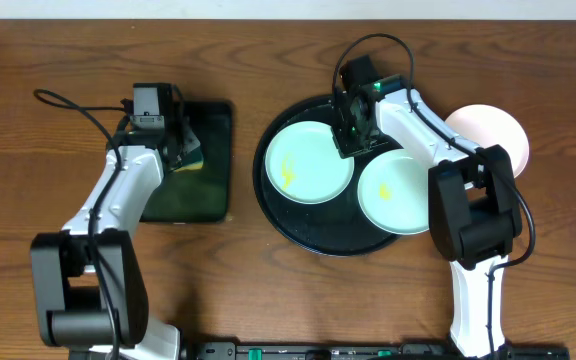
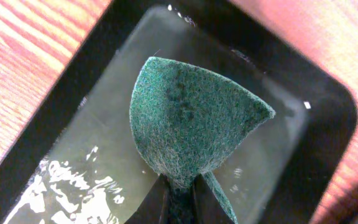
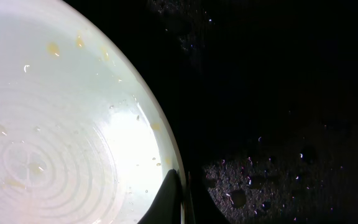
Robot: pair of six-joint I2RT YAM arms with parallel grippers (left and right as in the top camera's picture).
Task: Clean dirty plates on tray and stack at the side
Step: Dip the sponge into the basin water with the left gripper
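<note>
Two pale mint plates lie in the round black tray (image 1: 313,235). The left plate (image 1: 303,165) has a yellow smear, and the right plate (image 1: 400,195) has a faint one. A white plate (image 1: 493,130) sits on the table right of the tray. My right gripper (image 1: 353,135) is shut on the far right rim of the left mint plate. In the right wrist view the jaws (image 3: 180,186) pinch that plate's (image 3: 61,124) rim over the black tray (image 3: 291,93). My left gripper (image 1: 181,148) is shut on a green scouring pad (image 2: 191,118) between its jaws (image 2: 179,196).
A dark-green rectangular tray (image 1: 203,190) holding shallow water stands left of the black tray. The scouring pad hangs over its far end, and its rim also shows in the left wrist view (image 2: 331,118). Cables run from both arms across the wooden table.
</note>
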